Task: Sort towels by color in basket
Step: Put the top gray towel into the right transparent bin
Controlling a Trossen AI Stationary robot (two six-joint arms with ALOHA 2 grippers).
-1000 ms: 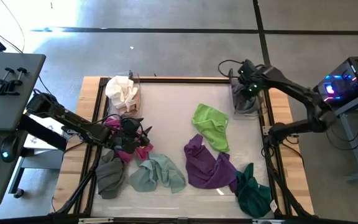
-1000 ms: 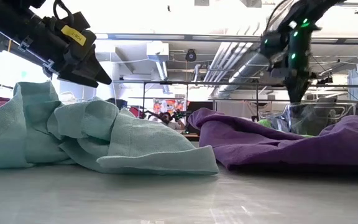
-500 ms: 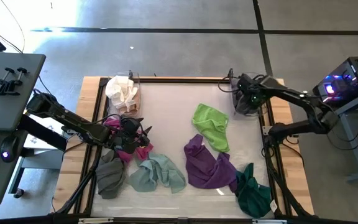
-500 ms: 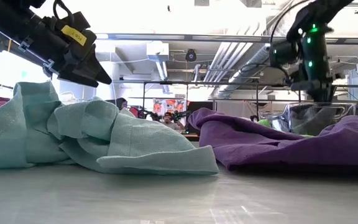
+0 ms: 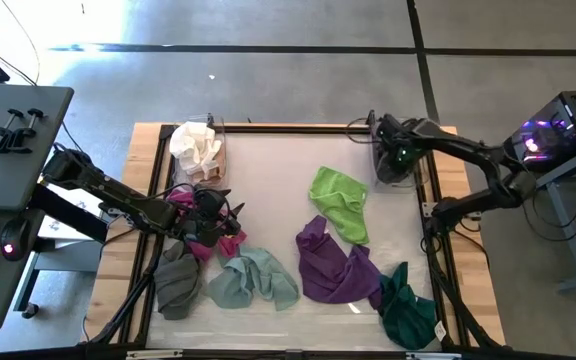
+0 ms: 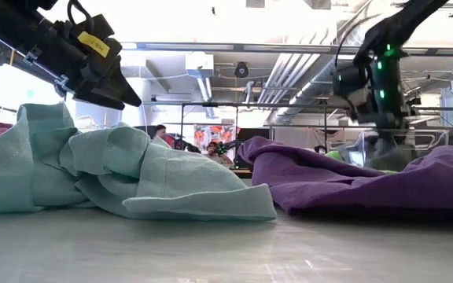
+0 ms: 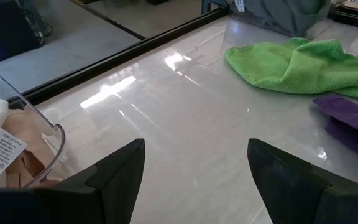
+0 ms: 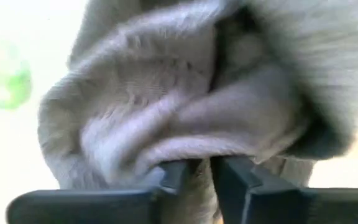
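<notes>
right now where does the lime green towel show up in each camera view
High view: the lime green towel lies mid-table, right of centre.
Low view: only a green sliver behind the purple towel.
Left wrist view: spread flat on the table, far from the fingers.
Right wrist view: a blurred green patch at the left edge.
Shared landmark: the purple towel, lying right beside it.

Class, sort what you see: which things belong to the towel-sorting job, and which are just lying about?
Job: lime green towel, purple towel, mint towel, grey towel, clear bin.
Lying about: clamps, lit electronics box.
</notes>
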